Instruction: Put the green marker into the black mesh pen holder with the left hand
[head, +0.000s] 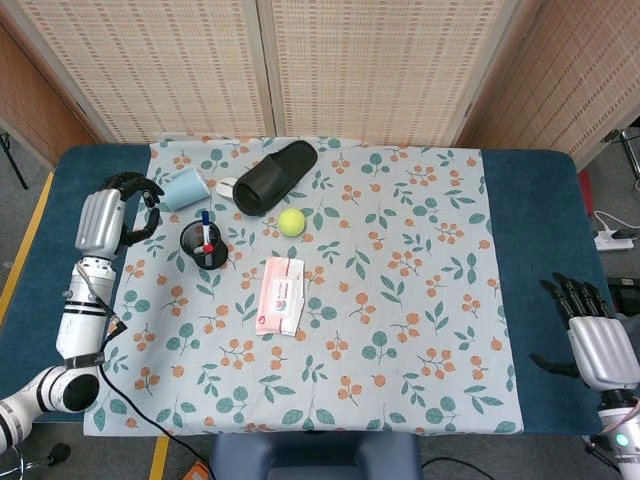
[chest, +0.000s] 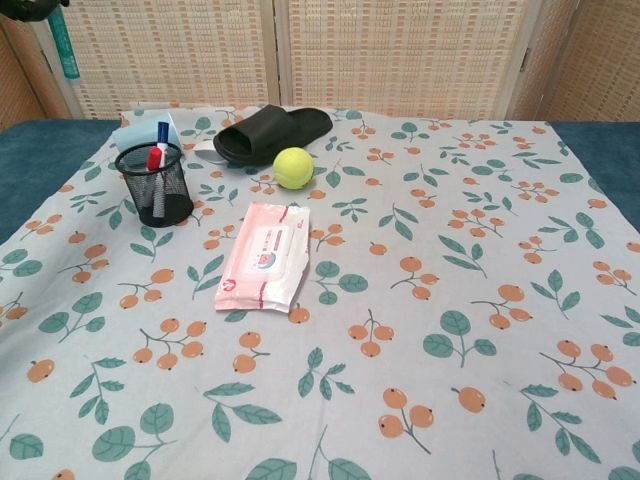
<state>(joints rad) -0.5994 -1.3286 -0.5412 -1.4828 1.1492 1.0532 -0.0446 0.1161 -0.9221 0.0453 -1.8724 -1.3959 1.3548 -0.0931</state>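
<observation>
The black mesh pen holder (head: 204, 245) (chest: 155, 185) stands on the left of the floral cloth, with a red-capped and a blue-capped marker in it. My left hand (head: 108, 215) (chest: 25, 8) is raised to the left of the holder and grips the green marker (head: 149, 222) (chest: 68, 45). In the chest view the marker hangs down from the hand's fingers at the top left corner. My right hand (head: 596, 342) hovers open over the blue table edge at the far right, fingers spread and holding nothing.
A light blue cup (head: 185, 187) lies just behind the holder, near my left hand. A black slipper (head: 275, 177), a yellow tennis ball (head: 291, 221) and a pack of wipes (head: 280, 294) lie to the holder's right. Folding screens stand behind the table.
</observation>
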